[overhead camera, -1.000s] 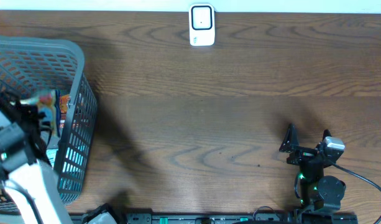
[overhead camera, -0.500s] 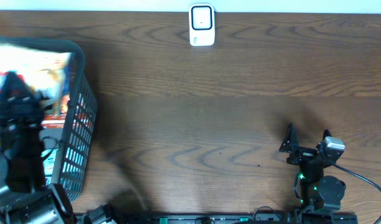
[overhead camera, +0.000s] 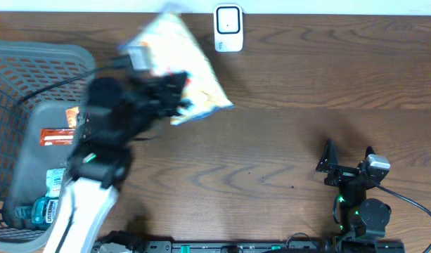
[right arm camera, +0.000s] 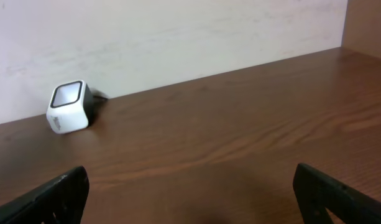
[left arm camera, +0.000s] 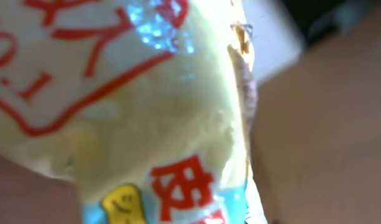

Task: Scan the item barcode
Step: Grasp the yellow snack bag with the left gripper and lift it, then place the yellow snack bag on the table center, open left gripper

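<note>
The scanner [overhead camera: 228, 29] stands at the far edge of the table [overhead camera: 285, 84], against the wall [right arm camera: 178, 37]. Just left of the scanner and a little nearer the front is the bag [overhead camera: 180, 63], up off the table in the left gripper [overhead camera: 171, 95], which grips the bag's near-left side. Well left of the scanner, at the table's left end, sits the basket [overhead camera: 32, 56], with a packet [overhead camera: 57, 135] and a bottle [overhead camera: 34, 209] in it. The right gripper [overhead camera: 349, 151] is well right of the scanner, near the front edge.
</note>
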